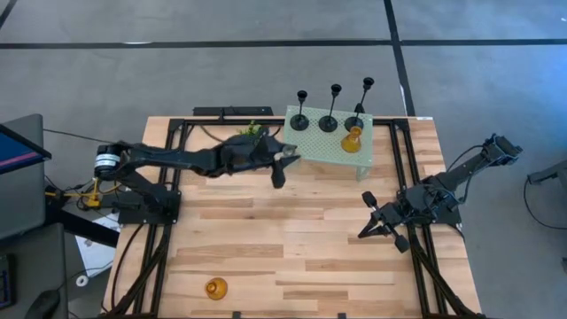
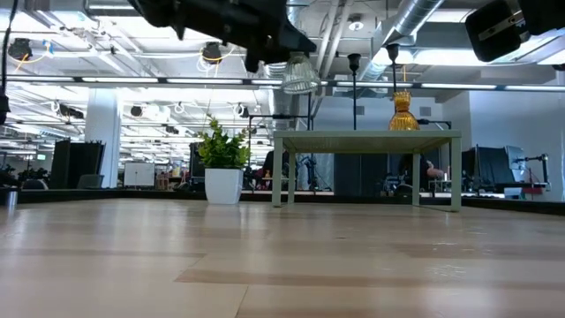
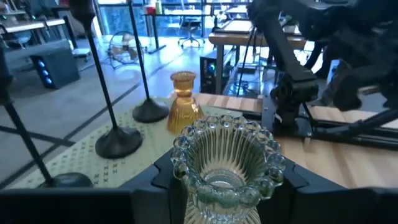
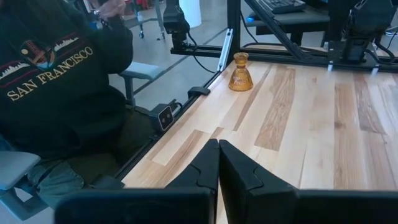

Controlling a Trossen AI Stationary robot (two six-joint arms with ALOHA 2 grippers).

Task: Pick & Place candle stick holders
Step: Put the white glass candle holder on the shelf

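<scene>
My left gripper hangs high over the middle of the table, just left of the pale green mesh stand, shut on a clear-grey ribbed glass candle stick holder. Three black thin-stemmed holders and one amber glass holder stand on the stand's top. A second amber holder stands on its base near the table's front left. My right gripper waits shut at the right side, holding nothing. My left gripper pinches the clear-grey holder between its two fingers, which sit on opposite sides of the ribbed body below the beaded rim. The fingers reach level from the table's left. The holder is lifted clear, above the stand's top.
A small green potted plant stands on the table just left of the stand, behind my left arm. A person in a dark sweatshirt sits beyond the table's near edge. Bare wood lies across the table's middle.
</scene>
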